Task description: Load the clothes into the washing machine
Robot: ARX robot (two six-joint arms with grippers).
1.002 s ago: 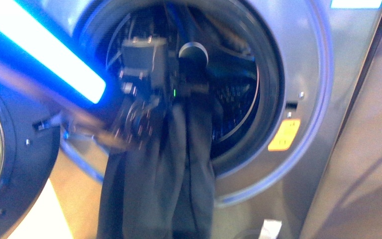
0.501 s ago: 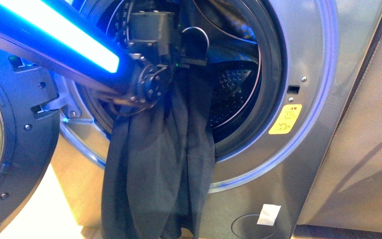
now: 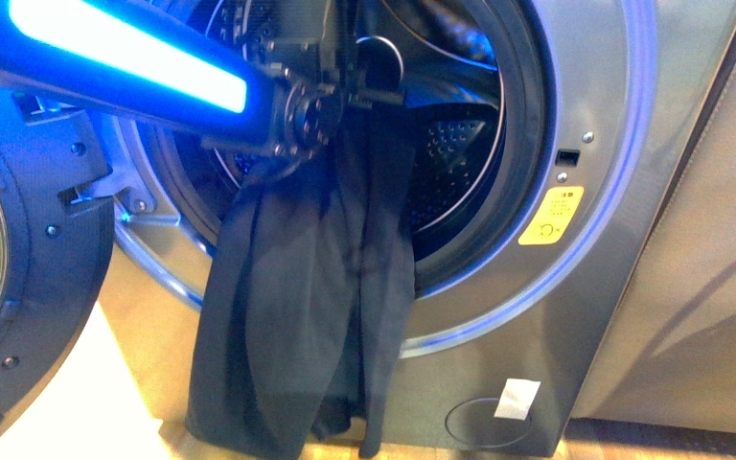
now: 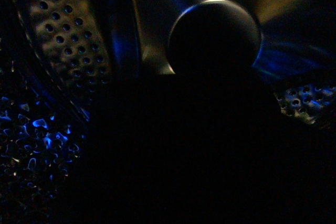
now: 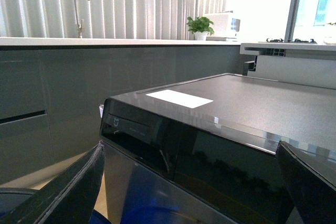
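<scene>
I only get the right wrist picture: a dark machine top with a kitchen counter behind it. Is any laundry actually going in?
Observer: Only partly. In the front view the dark clothes have their upper end inside the porthole of the washing machine. The rest hangs out over the rim and down the machine's front.
Visitor: Is an arm holding them up?
Observer: The left arm reaches into the porthole just where the cloth's top is. How it grips the cloth is hidden, so I cannot tell.
</scene>
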